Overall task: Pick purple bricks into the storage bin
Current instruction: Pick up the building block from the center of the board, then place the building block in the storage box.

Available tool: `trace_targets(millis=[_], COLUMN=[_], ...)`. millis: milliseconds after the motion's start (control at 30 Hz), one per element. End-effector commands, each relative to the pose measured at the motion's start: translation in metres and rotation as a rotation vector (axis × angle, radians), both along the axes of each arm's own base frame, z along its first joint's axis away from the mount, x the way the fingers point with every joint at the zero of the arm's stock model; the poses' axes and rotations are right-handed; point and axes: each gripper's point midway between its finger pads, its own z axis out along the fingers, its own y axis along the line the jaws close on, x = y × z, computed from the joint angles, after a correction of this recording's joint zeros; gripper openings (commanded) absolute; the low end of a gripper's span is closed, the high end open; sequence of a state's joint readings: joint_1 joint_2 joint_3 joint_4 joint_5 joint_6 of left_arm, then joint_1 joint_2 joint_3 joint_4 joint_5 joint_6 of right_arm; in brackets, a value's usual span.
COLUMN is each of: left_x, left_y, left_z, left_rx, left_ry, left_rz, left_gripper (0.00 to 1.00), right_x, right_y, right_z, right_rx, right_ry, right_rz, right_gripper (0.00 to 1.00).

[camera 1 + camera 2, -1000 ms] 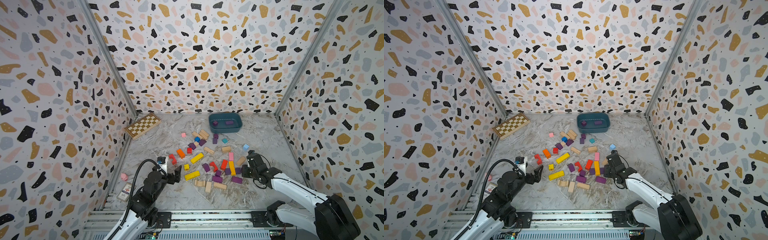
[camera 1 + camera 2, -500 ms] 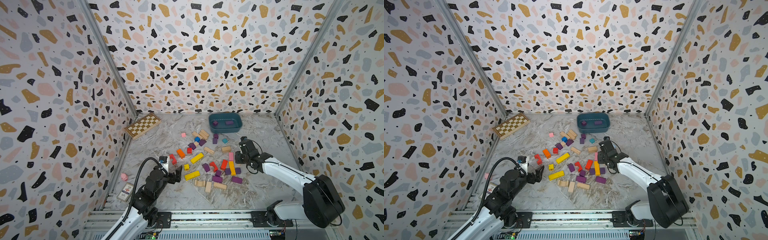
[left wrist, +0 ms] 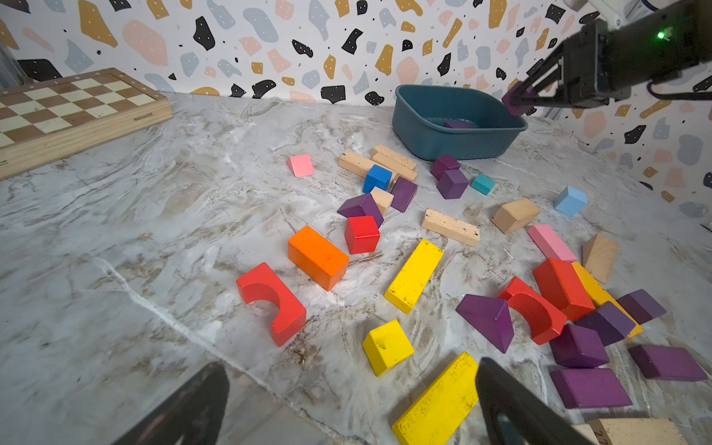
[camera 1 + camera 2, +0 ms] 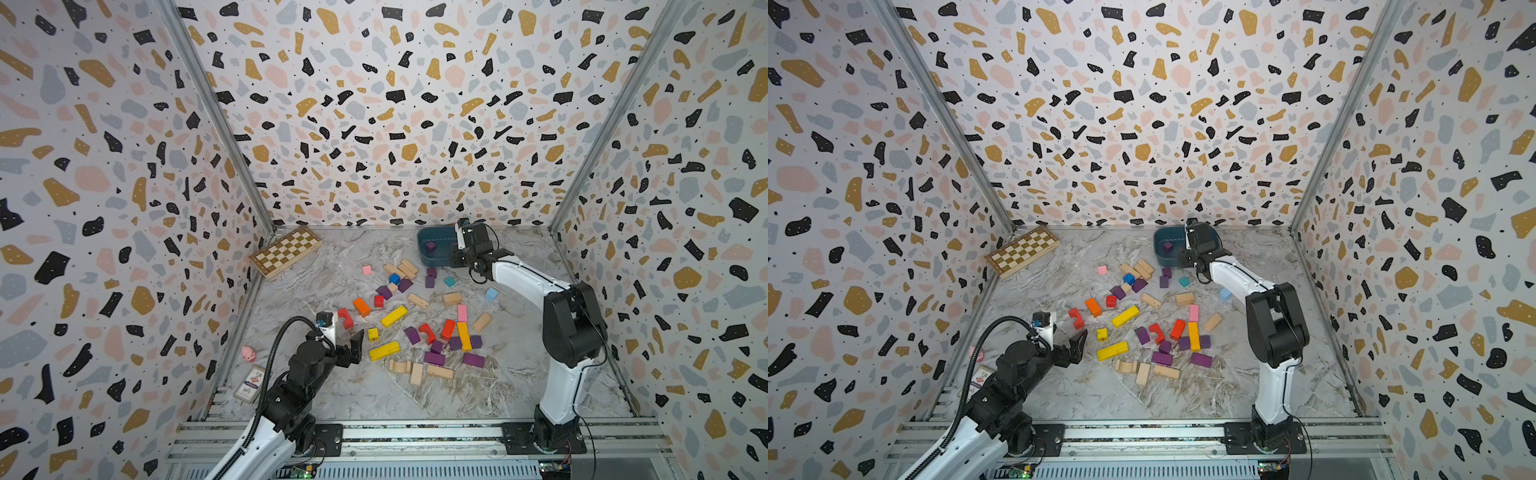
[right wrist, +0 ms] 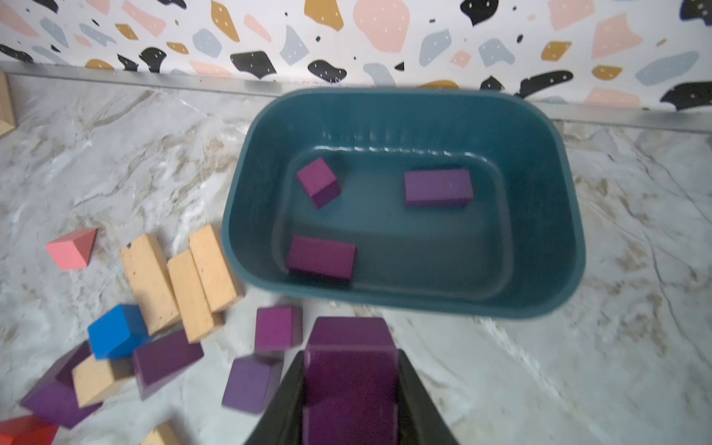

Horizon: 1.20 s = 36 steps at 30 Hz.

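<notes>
right gripper (image 5: 350, 364): pressed shut on the held purple brick (image 5: 348, 335), which sits clamped between both fingers, in the air at the rim of the storage bin (image 5: 570, 231). three purple bricks (image 5: 321, 257) lie on the bin floor. left gripper (image 3: 346, 385): spread wide, empty, low over the table (image 4: 374, 399) beside a yellow bar (image 3: 435, 400). loose purple bricks (image 4: 434, 357) lie scattered on the table among mixed blocks.
</notes>
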State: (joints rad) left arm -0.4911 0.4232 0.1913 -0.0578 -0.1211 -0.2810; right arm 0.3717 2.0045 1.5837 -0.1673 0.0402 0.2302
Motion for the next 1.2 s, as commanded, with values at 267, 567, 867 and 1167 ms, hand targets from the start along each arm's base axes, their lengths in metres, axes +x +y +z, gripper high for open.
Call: trace_targets(millis=[267,567,867,1167], left_x=[0.006,0.005,0.004,0.004], left_y=[-0.004,-0.003,-0.003,-0.004], left_z=[0.008,0.009,0.01,0.01], left_rx=[-0.001,-0.005,-0.007,-0.009], left_ry=[-0.038,-0.044,-0.048,-0.049], left_rz=[-0.008,-0.01,-0.009,-0.013], left_gripper=[0.99,0.99,0.99,0.99], right_x=[0.099,0.12,0.12,0.117], right_y=[0.005,0.014,0.013,0.006], right_z=[-0.022,-0.048,-0.051,0.027], right_rx=[-0.033,-0.009,-0.02,-0.029], right_ry=[0.013,0.015,0.017,-0.1], right_rz=[0.032,0.057,0.056,0.06], right_gripper=[0.12,0.12,0.41,0.68])
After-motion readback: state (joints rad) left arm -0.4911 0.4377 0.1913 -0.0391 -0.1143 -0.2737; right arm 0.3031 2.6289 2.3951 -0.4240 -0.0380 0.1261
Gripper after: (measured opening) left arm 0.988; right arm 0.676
